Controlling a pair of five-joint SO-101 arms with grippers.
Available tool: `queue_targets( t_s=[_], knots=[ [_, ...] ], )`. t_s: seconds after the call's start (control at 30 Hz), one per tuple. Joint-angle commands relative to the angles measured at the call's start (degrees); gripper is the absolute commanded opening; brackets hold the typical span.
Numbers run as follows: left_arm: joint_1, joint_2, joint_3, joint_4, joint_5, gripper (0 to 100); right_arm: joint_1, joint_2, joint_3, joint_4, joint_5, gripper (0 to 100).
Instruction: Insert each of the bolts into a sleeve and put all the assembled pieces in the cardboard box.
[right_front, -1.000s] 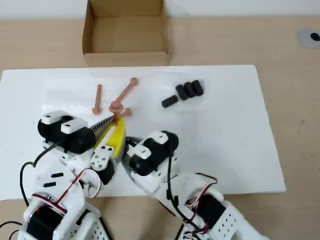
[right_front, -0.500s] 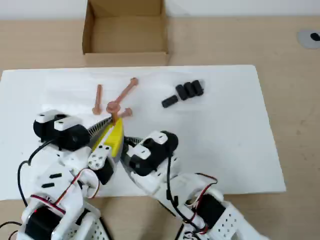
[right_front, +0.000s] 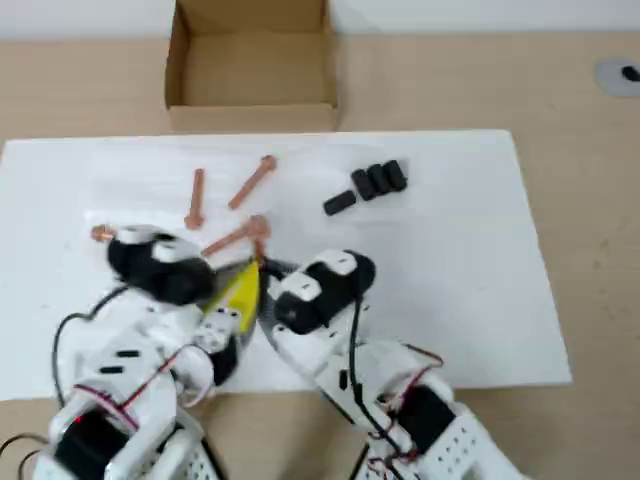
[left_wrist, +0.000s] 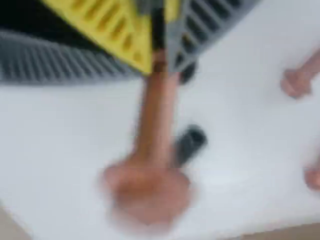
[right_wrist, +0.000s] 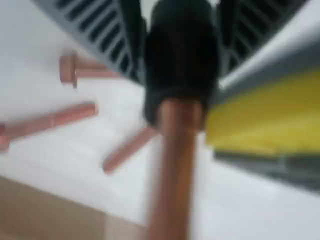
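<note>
Left gripper (left_wrist: 159, 52) clamps a bolt (left_wrist: 155, 125), right gripper (right_wrist: 182, 65) clamps a black sleeve (right_wrist: 180, 45), seemingly the first pairing; other bolts (right_front: 196, 197), sleeves (right_front: 378, 180) lie loose, cardboard box (right_front: 178, 70) empty

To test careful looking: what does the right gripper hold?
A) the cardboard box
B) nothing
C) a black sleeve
C: the right wrist view shows the black sleeve clamped in the right gripper, with a bolt at its mouth.

No legible text, labels, numbers or signs appear on the cardboard box (right_front: 250, 65), the arms or the white sheet (right_front: 450, 280).
</note>
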Motion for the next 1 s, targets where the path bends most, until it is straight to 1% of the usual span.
queue_targets(
  t_s=[0.0,0.3,0.37,0.43,0.53,0.57,0.63,0.7,0.77,0.87,0.97],
  knots=[
    [0.97,-0.22,-0.35,0.00,-1.23,1,0.40,-6.29,-2.24,-1.49,-0.44,0.9],
    [0.79,-0.22,-0.97,0.26,-1.23,1,0.40,-6.29,-2.24,-1.41,-0.44,0.9],
    [-0.62,-0.22,-0.97,0.35,-1.32,1,0.48,-6.29,-2.42,-1.41,-0.44,0.9],
    [-4.13,-0.22,-1.49,0.26,-1.58,1,0.66,-6.29,-2.59,-1.41,-0.44,0.9],
    [-10.73,-0.13,-3.69,1.58,-6.68,2,0.84,-6.29,-3.12,-1.32,-0.44,0.9],
    [-12.66,-0.13,-4.57,3.25,-8.35,5,1.36,-6.29,-3.47,-1.32,-0.44,0.9],
    [-15.74,-0.13,-6.59,8.35,-9.93,14,2.95,-6.20,-4.26,-1.41,-0.53,0.9],
    [-18.02,-0.13,-8.53,13.63,-10.02,24,4.97,-6.20,-4.79,-1.41,-0.62,0.9],
    [-20.57,-0.13,-10.29,17.67,-10.02,31,6.73,-6.20,-5.23,-1.58,-0.53,0.9],
    [-27.25,-0.13,-11.96,21.01,-10.02,32,8.75,-4.44,-7.34,-1.67,-0.44,0.9],
    [-36.57,0.04,-11.87,20.84,-10.11,32,11.56,1.89,-12.79,-3.43,-0.44,0.9]
  ],
)
